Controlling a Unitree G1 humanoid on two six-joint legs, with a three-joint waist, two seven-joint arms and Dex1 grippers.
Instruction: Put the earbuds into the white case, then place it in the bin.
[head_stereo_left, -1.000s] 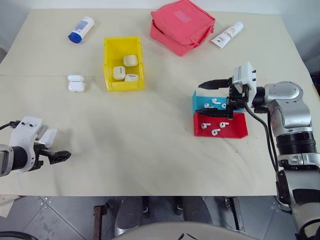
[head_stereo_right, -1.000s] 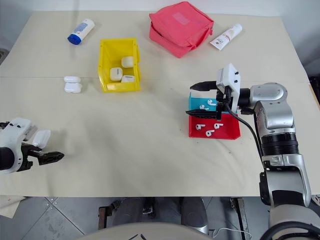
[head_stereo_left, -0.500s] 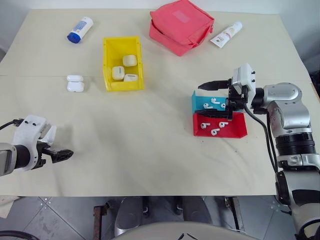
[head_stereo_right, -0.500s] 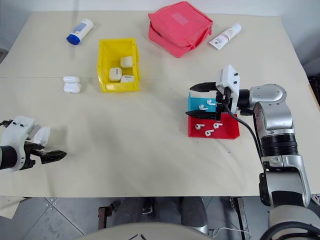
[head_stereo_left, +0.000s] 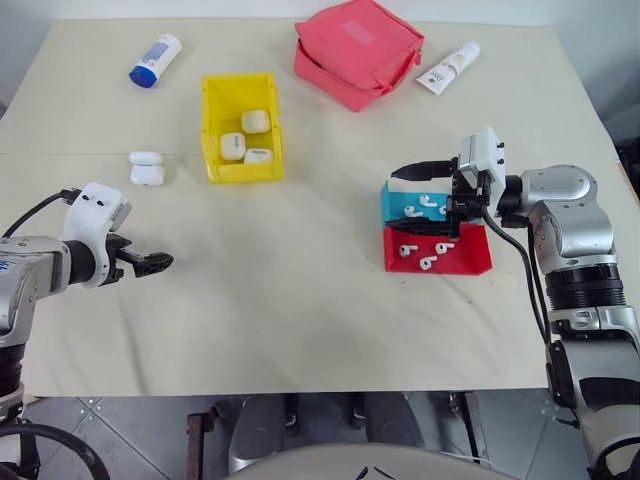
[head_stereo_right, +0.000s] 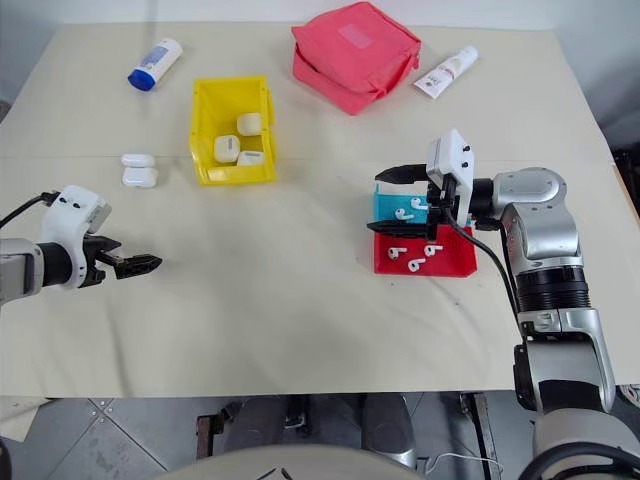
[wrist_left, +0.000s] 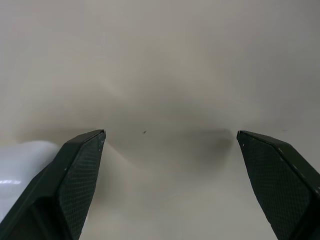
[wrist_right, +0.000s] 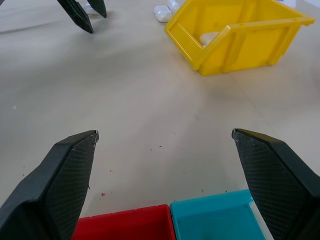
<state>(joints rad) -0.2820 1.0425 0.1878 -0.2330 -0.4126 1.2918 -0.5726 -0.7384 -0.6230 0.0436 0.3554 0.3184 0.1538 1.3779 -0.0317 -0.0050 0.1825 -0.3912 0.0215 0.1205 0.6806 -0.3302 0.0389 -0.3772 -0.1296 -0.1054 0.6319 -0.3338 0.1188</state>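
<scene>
A: What changed? Left hand (head_stereo_left: 160, 263) came up and in over the desk (head_stereo_left: 300, 300), now nearer the middle than at the near-left edge where it was a second ago. Fingers spread wide, nothing between them.

B: Right hand (head_stereo_left: 415, 200)?

A: Same spot as before, hanging over the blue tray (head_stereo_left: 395, 205) and red tray (head_stereo_left: 470, 262), fingers wide apart, empty. Earbuds (head_stereo_left: 422, 255) lie in both trays, untouched.

B: So for the task?

A: Looks like the left is heading for a white case (head_stereo_left: 147, 174); one sits open on the desk just left of the bin (head_stereo_left: 212, 120), well apart from the hand. Bin already has three cases in it. No earbud picked, so this round is barely started.

B: Other differences?

A: Whole view shifted a bit, that's the camera. Pouch (head_stereo_left: 358, 50), tube (head_stereo_left: 450, 67), bottle (head_stereo_left: 155, 59) haven't moved.
</scene>
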